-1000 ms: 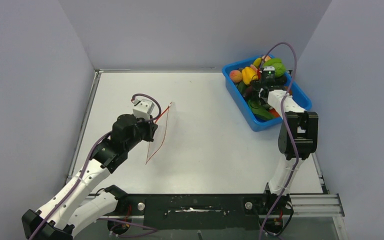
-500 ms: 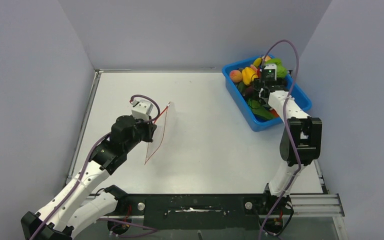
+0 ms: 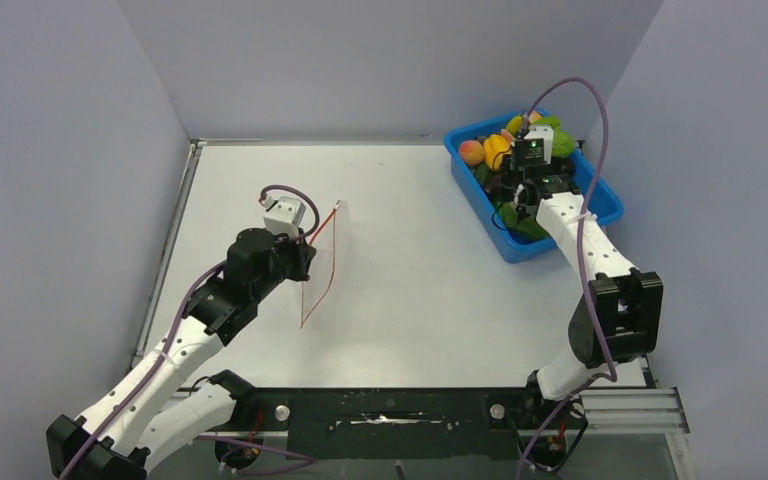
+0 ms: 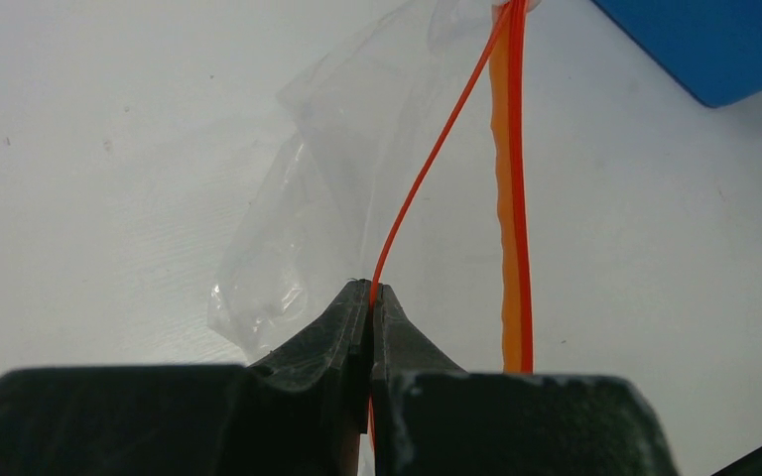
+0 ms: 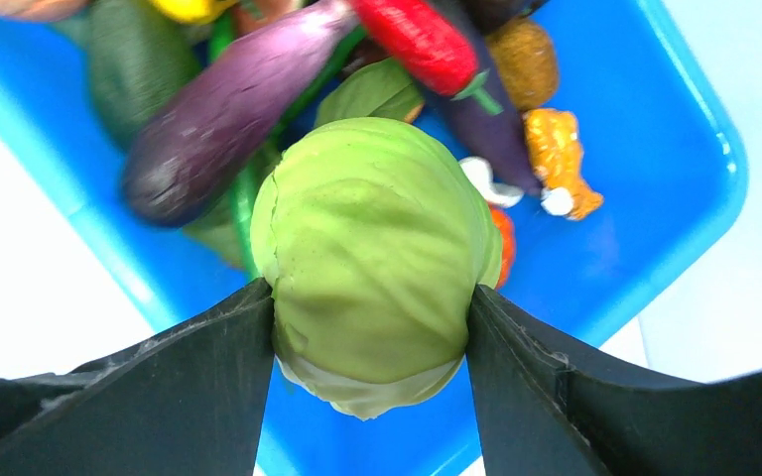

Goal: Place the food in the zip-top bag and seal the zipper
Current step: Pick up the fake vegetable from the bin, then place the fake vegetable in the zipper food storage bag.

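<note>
The clear zip-top bag (image 3: 322, 265) hangs upright left of the table's middle, its orange-red zipper (image 3: 332, 250) open in two strands. My left gripper (image 3: 303, 262) is shut on one strand; in the left wrist view the gripper (image 4: 371, 290) pinches the thin strand, the other zipper strip (image 4: 511, 198) stands apart to the right, and the bag's film (image 4: 327, 188) billows behind. My right gripper (image 5: 370, 297) is shut on the green round food (image 5: 372, 248), held above the blue tub (image 5: 655, 129). In the top view the right gripper (image 3: 516, 200) is over the tub's near half.
The blue tub (image 3: 520, 250) sits at the back right, holding more food: a purple eggplant (image 5: 228, 104), a red chili (image 5: 422, 40), an orange peach (image 3: 472, 152) and a yellow pepper (image 3: 497, 150). Grey walls close in the table on three sides.
My right arm's elbow has swung right and toward me, lifting the gripper higher over the tub. My left gripper still holds the bag in the same place.
</note>
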### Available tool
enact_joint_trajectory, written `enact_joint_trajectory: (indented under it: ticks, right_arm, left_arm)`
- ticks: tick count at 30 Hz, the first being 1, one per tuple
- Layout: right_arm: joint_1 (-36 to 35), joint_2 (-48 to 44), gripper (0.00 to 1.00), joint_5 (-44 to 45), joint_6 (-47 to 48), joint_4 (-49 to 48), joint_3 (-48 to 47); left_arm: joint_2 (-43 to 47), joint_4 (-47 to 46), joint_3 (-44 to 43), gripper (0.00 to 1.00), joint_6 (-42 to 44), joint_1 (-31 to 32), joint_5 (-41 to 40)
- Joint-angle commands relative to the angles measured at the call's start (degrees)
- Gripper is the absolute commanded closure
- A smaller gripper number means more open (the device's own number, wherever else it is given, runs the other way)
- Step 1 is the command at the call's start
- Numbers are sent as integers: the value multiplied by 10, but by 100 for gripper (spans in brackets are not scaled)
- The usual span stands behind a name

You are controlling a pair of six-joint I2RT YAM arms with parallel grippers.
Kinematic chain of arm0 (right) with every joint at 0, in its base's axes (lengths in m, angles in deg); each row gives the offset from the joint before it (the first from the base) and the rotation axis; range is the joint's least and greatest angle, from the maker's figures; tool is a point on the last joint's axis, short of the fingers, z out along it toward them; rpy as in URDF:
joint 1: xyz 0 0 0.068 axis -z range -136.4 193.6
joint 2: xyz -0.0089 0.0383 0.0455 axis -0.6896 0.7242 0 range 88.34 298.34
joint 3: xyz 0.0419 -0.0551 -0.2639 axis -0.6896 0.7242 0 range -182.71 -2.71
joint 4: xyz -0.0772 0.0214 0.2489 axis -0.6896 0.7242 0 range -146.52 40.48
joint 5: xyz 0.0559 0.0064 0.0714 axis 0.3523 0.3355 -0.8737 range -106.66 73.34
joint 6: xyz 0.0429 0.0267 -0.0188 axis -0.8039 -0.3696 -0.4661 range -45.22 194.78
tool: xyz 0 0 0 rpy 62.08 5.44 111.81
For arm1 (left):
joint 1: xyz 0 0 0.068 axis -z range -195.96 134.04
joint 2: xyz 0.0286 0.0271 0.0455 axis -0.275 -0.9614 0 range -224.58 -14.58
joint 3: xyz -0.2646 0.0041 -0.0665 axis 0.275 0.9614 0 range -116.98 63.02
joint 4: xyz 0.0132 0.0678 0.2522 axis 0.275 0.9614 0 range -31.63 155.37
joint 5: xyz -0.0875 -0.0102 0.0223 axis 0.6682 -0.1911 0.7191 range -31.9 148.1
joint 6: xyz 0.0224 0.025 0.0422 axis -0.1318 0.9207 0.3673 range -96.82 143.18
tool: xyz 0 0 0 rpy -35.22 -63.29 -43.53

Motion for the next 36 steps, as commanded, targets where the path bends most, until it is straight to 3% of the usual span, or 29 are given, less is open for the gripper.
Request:
enact_joint_trajectory:
  ticks: [1,5,11,21,30,36]
  right_arm:
    - [-51,-70,51,14,-43,24,3]
    - [-96,-122,53,0,-60,24,27]
    - [-158,-199,53,-89,-83,-3,66]
    - [-245,-317,56,-278,-182,-170,180]
    - [-285,-313,58,-399,-322,-369,278]
    - [-329,-261,58,-426,-361,-439,271]
  left_arm:
    - [-17,-40,-25,100,-33,-4,9]
    - [-39,-47,-39,100,-39,-4,7]
    - [-73,-45,-62,100,-33,-6,-5]
    - [-132,-92,-70,100,-80,-11,35]
    - [-169,-111,-64,100,-104,-15,54]
    - [-171,-109,-68,100,-110,-15,63]
